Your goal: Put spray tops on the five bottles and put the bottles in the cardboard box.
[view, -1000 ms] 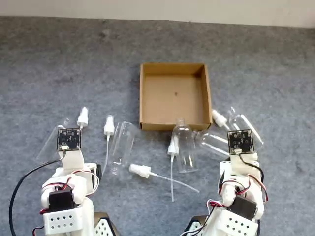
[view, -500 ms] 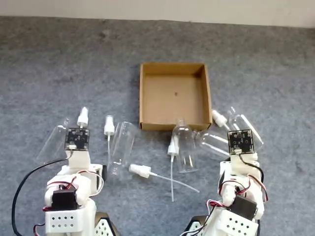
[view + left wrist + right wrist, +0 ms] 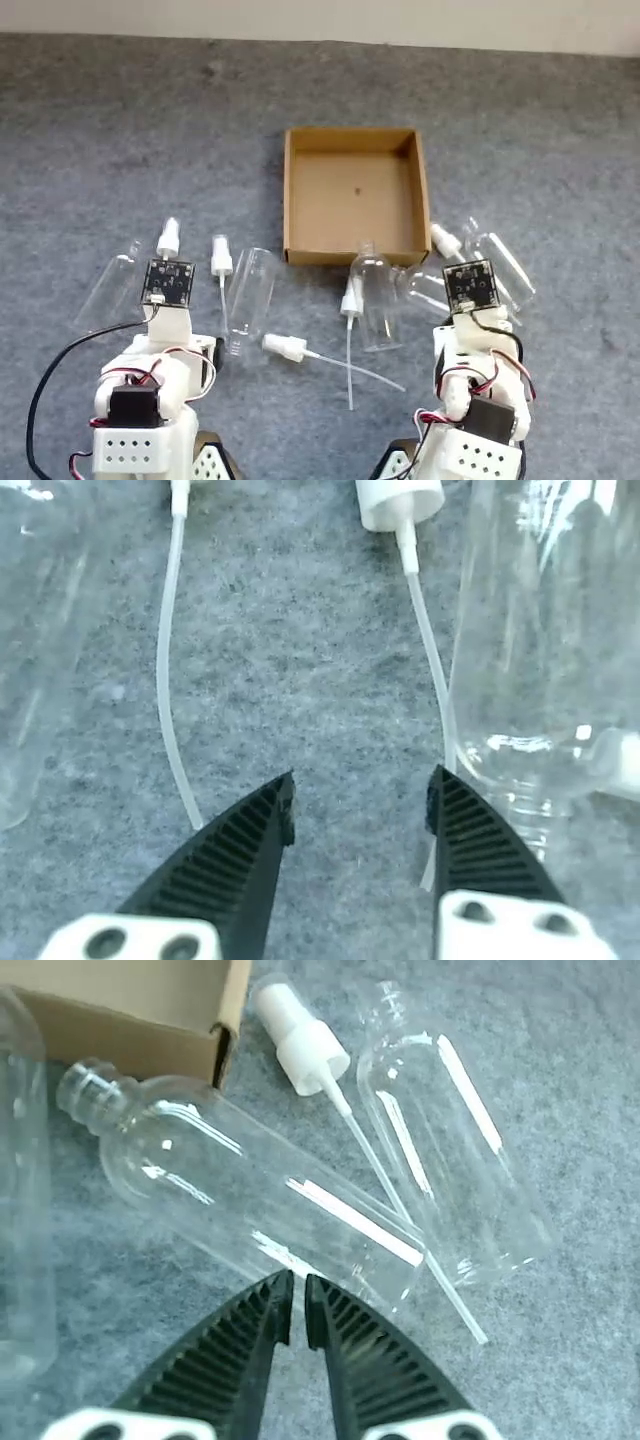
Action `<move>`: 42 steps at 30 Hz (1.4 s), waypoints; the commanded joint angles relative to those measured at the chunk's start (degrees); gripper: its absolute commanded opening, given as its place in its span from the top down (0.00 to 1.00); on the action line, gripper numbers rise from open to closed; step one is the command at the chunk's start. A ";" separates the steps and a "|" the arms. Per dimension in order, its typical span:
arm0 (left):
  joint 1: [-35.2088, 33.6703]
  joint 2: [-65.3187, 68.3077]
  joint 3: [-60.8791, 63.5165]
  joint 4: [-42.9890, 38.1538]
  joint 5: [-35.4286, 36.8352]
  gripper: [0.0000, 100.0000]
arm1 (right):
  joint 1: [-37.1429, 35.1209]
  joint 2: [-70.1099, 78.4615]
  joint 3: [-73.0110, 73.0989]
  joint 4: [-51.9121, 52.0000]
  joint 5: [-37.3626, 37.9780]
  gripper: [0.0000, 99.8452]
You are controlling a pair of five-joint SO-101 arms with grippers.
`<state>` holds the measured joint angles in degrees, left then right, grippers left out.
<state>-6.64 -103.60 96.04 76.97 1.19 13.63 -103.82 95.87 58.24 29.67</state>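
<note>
Pincer on left arm (image 3: 360, 802) released above mat (image 3: 300, 660); right pincer (image 3: 298, 1290) clenched beside bottle (image 3: 250, 1195).

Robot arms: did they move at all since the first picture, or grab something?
Yes. The left gripper slid sideways toward the other arm, and then the right gripper slid a little toward the left one. Neither grabbed or dropped anything: the left is open and the right is shut with nothing in it. The bottles, the spray tops and the cardboard box stayed where they were.
</note>
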 commanded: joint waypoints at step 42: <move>0.92 -0.66 1.10 0.26 -0.09 0.80 | 3.91 147.03 -137.71 41.36 26.20 0.74</move>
<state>-6.64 -103.60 96.04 76.97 1.19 16.53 42.90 -39.34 99.30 55.43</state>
